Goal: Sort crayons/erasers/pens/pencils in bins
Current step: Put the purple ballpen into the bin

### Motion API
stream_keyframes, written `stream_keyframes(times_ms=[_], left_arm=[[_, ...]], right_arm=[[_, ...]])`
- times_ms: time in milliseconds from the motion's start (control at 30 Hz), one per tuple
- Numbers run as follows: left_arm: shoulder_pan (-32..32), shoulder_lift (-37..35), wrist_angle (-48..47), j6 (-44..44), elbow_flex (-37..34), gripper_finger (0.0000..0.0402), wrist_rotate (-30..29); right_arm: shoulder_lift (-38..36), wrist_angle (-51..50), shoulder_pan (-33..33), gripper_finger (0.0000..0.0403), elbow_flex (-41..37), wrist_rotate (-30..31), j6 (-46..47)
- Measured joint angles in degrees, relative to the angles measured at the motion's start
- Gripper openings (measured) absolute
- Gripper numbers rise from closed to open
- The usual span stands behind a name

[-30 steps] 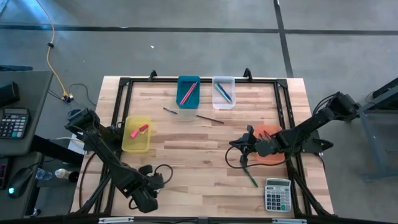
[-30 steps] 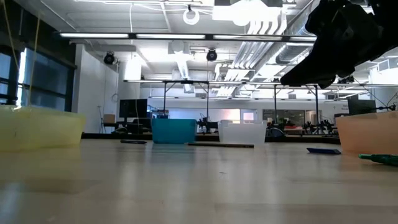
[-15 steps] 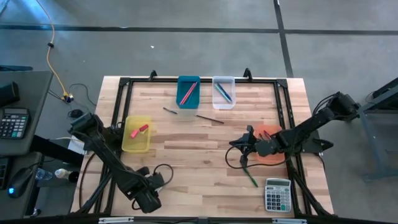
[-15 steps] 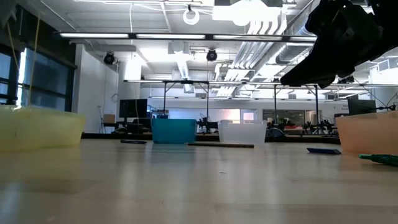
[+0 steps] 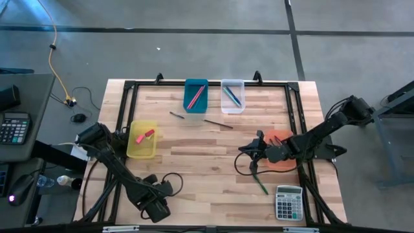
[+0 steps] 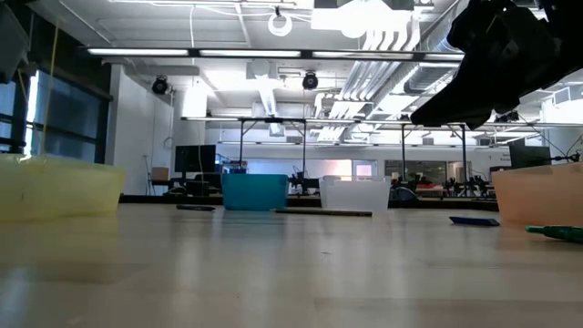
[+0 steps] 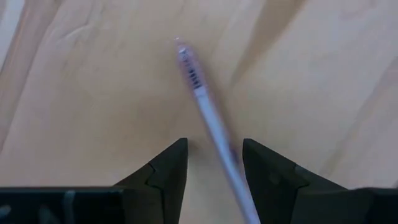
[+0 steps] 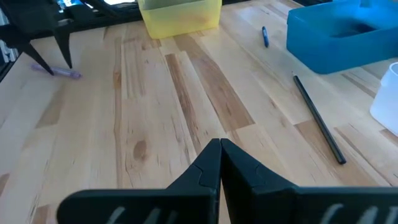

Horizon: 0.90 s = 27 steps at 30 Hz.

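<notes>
The left tool [image 7: 214, 163] stands partly open over the wooden surface [image 7: 93, 93], a pale pen [image 7: 208, 115] lying loose between its fingers, while the right tool [image 8: 221, 152] waits pinched shut, the yellow bin [image 8: 180, 15] and teal bin [image 8: 339, 31] well ahead of it.

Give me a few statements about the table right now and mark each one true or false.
1. The left gripper is open, its fingers either side of a pale pen. True.
2. The right gripper is open. False: its fingers are shut together.
3. The yellow bin holds red pieces. True.
4. The calculator sits inside the teal bin. False: it lies on the table near the right front corner.
5. A green stick lies on the table beside the orange bin. True.
</notes>
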Motion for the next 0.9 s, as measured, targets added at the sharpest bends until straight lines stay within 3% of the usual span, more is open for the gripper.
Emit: stream_keyframes(times_ms=[233,567,900], left_arm=[[0.02,1.02,-0.81,2.4,0.22,0.013,0.75],[0.07,0.95,-2.05,12.54,0.15,0.0021,2.54],[0.01,-1.31,-3.41,15.62,-0.33,0.001,-5.91]], right_arm=[[0.0,0.0,0.02,0.0,0.0,0.0,0.0],[0.0,0.58,0.0,0.0,0.0,-1.06,-0.06],[-0.02,2.37,0.0,0.0,0.0,-1.77,-1.73]])
